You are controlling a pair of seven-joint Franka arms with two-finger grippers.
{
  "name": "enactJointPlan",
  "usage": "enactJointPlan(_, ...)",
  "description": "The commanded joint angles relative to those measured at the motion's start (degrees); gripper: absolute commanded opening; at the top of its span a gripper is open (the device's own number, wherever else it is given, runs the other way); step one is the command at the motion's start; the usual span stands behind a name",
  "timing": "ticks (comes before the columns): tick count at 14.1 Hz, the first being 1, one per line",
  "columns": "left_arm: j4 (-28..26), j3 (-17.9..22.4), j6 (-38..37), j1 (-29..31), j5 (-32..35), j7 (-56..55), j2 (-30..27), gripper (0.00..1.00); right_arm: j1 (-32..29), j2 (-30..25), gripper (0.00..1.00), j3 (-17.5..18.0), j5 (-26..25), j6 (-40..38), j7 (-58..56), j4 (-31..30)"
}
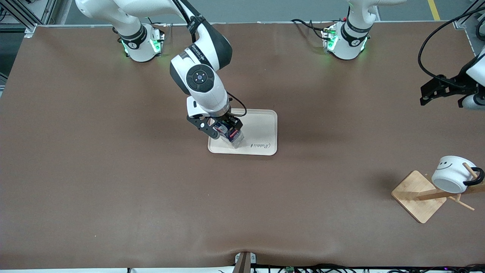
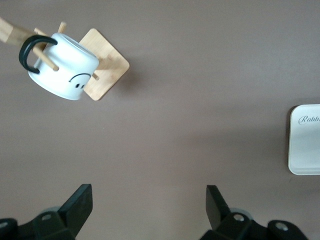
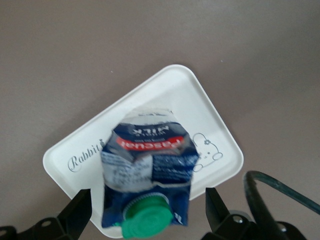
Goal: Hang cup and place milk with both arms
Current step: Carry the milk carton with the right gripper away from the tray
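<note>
The milk, a dark blue carton with a green cap, stands on the white tray at the tray's end toward the right arm. My right gripper is open around it, with a gap on each side. In the right wrist view the milk sits between the spread fingers on the tray. The cup hangs by its black handle on a peg of the wooden rack. My left gripper is open and empty, up in the air at the left arm's end of the table. The left wrist view shows the cup and the rack.
The tray is in the middle of the brown table and also shows at the edge of the left wrist view. The rack stands near the table's edge at the left arm's end, nearer to the front camera. A black cable loops beside my right gripper.
</note>
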Motion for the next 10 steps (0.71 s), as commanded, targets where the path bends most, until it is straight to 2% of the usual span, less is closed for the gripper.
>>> enactJointPlan(1,-4.05,0.2,1.1,0.65,-0.74,-0.75,-3.56,1.0,0.52,2.37,1.0,0.08,-1.12,6.8,3.7,-0.44)
enactJointPlan(2,-4.22,0.2,1.1,0.83,-1.35,-0.92,-3.65,1.0,0.96,2.9,1.0,0.08,-1.12,8.74,3.98,-1.06)
enactJointPlan(3,-4.22,0.29,1.01,0.83,-1.35,-1.36,-3.65,1.0,0.87,2.99,0.89,-0.01,-1.29,9.89,3.98,-2.11)
enactJointPlan(5,-3.96,0.03,0.84,2.57,-1.35,-1.36,-3.48,1.0,0.52,2.91,0.2,0.08,-1.29,9.47,4.07,-2.47)
enactJointPlan(6,-3.61,-1.72,0.84,3.72,-1.53,-1.45,-3.22,1.0,0.26,2.56,0.0,0.17,-0.94,8.77,4.16,-2.12)
enactJointPlan(8,-3.26,-1.91,0.84,4.25,-1.44,-1.45,-2.86,1.0,-0.7,1.16,0.0,0.17,-0.32,3.17,4.07,0.76)
enactJointPlan(10,-3.0,-1.91,0.84,4.34,-1.18,-1.36,-2.86,1.0,-4.03,-0.17,0.0,0.26,-0.32,-8.93,3.81,8.3)
